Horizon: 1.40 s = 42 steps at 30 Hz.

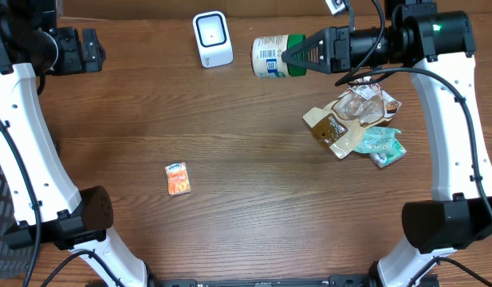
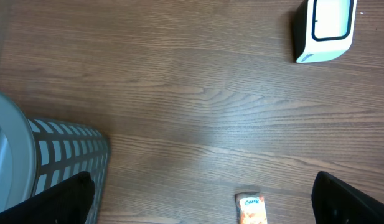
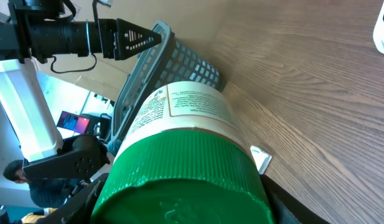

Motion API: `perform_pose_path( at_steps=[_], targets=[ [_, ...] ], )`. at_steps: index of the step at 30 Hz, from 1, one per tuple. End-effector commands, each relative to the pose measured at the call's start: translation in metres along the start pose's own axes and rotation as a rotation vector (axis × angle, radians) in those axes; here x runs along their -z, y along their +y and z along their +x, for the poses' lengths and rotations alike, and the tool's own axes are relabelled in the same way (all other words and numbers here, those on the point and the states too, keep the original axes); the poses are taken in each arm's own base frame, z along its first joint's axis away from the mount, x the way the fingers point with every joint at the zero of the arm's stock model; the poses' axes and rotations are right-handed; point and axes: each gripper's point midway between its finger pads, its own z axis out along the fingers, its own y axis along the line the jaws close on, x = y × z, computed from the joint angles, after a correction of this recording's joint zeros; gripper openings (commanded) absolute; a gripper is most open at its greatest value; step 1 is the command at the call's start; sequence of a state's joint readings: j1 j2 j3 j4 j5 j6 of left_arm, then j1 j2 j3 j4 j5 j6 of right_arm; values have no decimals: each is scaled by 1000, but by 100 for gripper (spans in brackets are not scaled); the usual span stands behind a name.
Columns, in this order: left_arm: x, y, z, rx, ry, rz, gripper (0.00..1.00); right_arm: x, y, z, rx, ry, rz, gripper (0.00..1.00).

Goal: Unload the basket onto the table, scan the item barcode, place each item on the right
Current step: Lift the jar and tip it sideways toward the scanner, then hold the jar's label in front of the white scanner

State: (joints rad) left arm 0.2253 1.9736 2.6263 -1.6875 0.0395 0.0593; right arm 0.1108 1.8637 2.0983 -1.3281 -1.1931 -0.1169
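A white scanner (image 1: 212,38) stands at the far edge of the table (image 1: 230,135), with nothing between it and the jar (image 1: 269,56) just to its right. A pile of packets (image 1: 357,119) lies loose on the right side, below the right arm. A small orange packet (image 1: 178,178) lies alone nearer the front, well apart from both. A grey slatted basket (image 2: 61,162) sits off the left edge.

The jar has a white printed label and a green ribbed lid. The right gripper (image 1: 292,56) holds it by the lid end. It lies on its side, long axis running left to right, base toward the scanner and lid toward the gripper.

The left gripper (image 1: 94,49) rests at the far left, jaws wide and holding nothing.
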Motion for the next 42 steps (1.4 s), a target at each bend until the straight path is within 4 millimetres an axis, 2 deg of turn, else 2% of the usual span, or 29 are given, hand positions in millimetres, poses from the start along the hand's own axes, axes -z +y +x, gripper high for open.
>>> perform_pose_path(
  at_steps=[1, 7, 11, 16, 20, 25, 28, 29, 35, 40, 42],
  targets=[
    [2, 3, 0, -8, -4, -9, 100, 2, 25, -2, 68, -9, -46, 41],
    [2, 3, 0, -8, -4, -9, 100, 1, 24, -1, 66, -7, -41, 41],
    [2, 3, 0, -8, -4, -9, 100, -6, 12, 4, 49, 18, 43, 41],
    [2, 3, 0, -8, -4, -9, 99, -28, -16, 15, 10, 78, 274, 41],
    [2, 3, 0, -8, -4, -9, 99, -41, -44, 15, 38, 80, 559, 41],
    [2, 3, 0, -8, -4, -9, 100, -54, -70, -7, 201, 7, 880, 41],
    [2, 3, 0, -8, -4, -9, 100, -62, -84, -28, 289, -77, 1043, 40],
    [2, 3, 0, -8, -4, -9, 100, -68, -92, -39, 341, -112, 1097, 37],
    [2, 3, 0, -8, -4, -9, 100, -101, -122, -70, 582, -117, 1172, 36],
    [2, 3, 0, -8, -4, -9, 100, -121, -146, -83, 719, -88, 1194, 36],
    [2, 3, 0, -8, -4, -9, 100, -126, -149, -89, 766, -89, 1198, 36]
  ],
)
